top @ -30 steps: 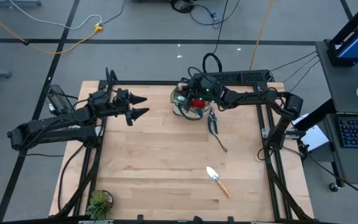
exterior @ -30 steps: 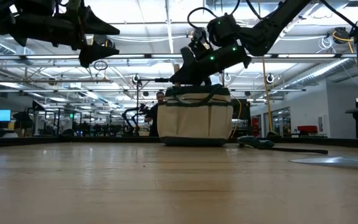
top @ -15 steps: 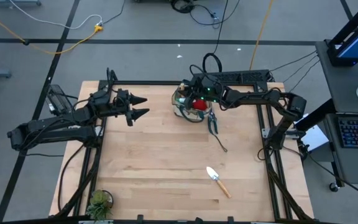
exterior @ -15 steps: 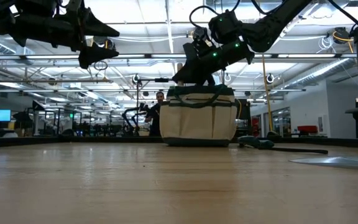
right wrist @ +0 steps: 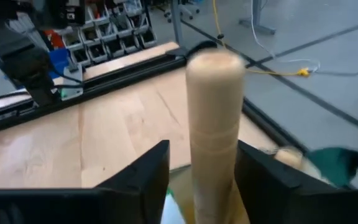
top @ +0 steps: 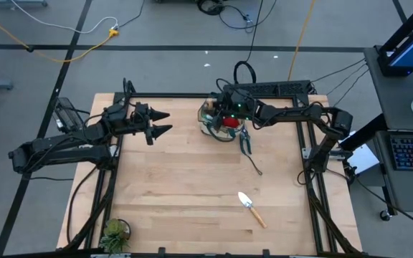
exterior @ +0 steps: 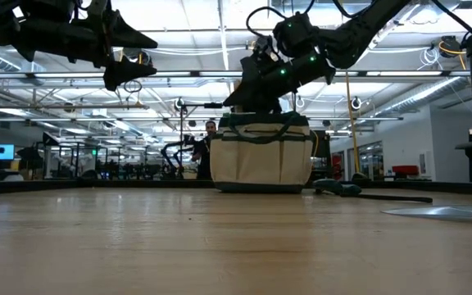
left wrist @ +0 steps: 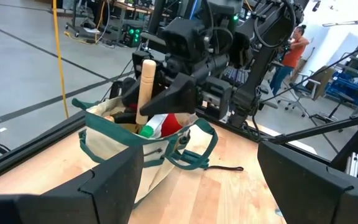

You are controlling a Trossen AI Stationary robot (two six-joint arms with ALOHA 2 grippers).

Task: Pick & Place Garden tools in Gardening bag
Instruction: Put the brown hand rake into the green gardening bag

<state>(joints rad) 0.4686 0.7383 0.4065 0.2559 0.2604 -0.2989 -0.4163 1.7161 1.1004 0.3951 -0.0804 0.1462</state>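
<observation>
Right end effector over gardening bag, fingers apart around wooden handle; tool head hidden inside. Left end effector open, idle.

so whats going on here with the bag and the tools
The right claw is over the gardening bag at the table's far edge, its fingers standing either side of a wooden tool handle that sticks up out of the bag. Pruning shears and a trowel lie on the table. The left claw waits open, raised to the bag's left.
</observation>
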